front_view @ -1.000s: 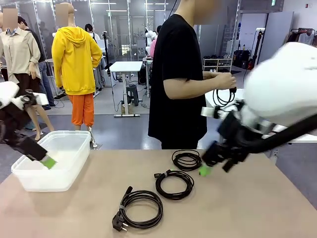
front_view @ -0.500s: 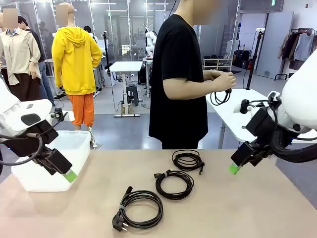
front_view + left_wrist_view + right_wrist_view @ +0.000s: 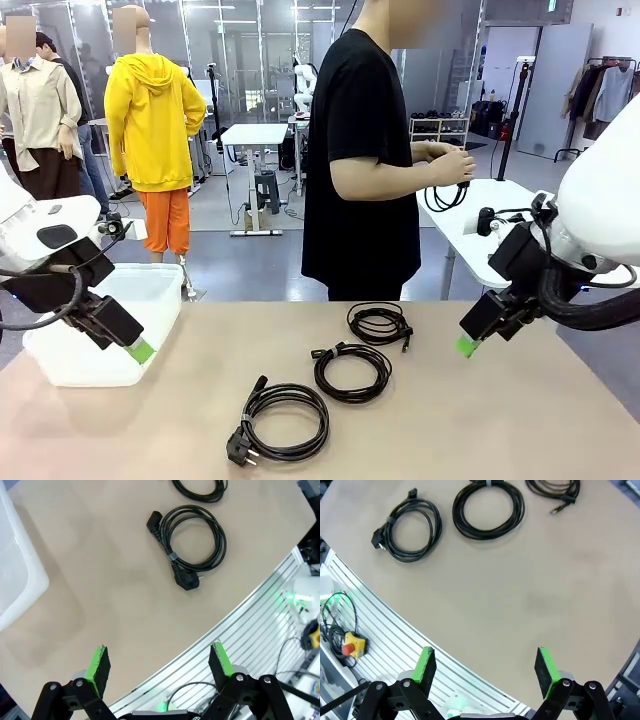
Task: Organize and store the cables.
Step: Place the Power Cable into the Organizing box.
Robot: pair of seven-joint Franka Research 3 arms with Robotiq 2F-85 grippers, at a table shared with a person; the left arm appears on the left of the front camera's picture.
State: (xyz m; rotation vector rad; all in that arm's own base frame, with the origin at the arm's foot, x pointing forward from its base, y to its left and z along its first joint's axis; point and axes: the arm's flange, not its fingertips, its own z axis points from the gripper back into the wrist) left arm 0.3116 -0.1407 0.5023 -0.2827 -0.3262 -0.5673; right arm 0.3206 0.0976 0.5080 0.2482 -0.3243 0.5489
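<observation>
Three coiled cables [image 3: 352, 397] are lying in a row on the table [image 3: 500, 420] between our arms, while we are holding our left gripper [image 3: 140, 352] by the white bin [image 3: 70, 365] and our right gripper [image 3: 467, 347] just right of them, both spread open and empty, apparently poised for picking and binning.

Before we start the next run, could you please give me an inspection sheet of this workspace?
Surface: tan table, no marks seen.
Job's things: three black coils lie apart on the table: near coil with a chunky plug, middle coil, far coil; fourth coil held by the person; white bin at the left edge.
Clutter: nothing seen.
Grippers: left gripper open, empty, by the bin; right gripper open, empty, right of the far coil.
Cables: arm hoses hang off the table.
Surroundings: person stands at the far side; white tables behind.
</observation>
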